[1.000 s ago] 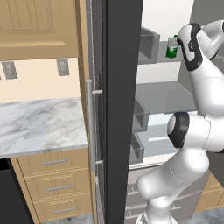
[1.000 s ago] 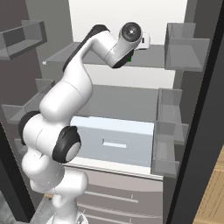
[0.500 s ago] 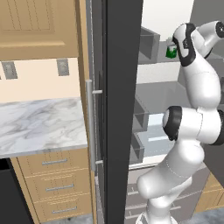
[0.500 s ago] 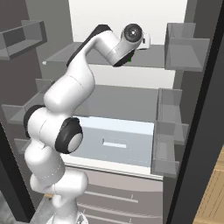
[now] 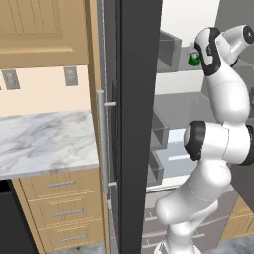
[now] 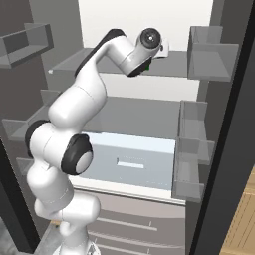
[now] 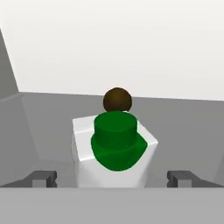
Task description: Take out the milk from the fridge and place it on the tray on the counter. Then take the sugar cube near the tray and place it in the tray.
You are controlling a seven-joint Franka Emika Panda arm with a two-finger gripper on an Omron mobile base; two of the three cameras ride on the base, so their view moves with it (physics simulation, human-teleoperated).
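Two dark fingertips [image 7: 44, 178] of the gripper [image 7: 112, 179] stand wide apart, one either side of the milk [image 7: 114, 151], holding nothing; whether they touch it cannot be told. From the hand, the carton's white top and green cap sit centred between the fingers, a small brown ball [image 7: 117, 100] just behind. From the left base view the milk [image 5: 194, 59] stands on an upper shelf of the fridge [image 5: 136, 99], beside the arm's wrist

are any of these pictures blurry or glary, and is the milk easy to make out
Hand view: sharp, flat light, no glare; the milk sits large between the open fingers. Left base view: crisp, the carton a small green patch beside the arm. Right base view: evenly lit, soft shading.
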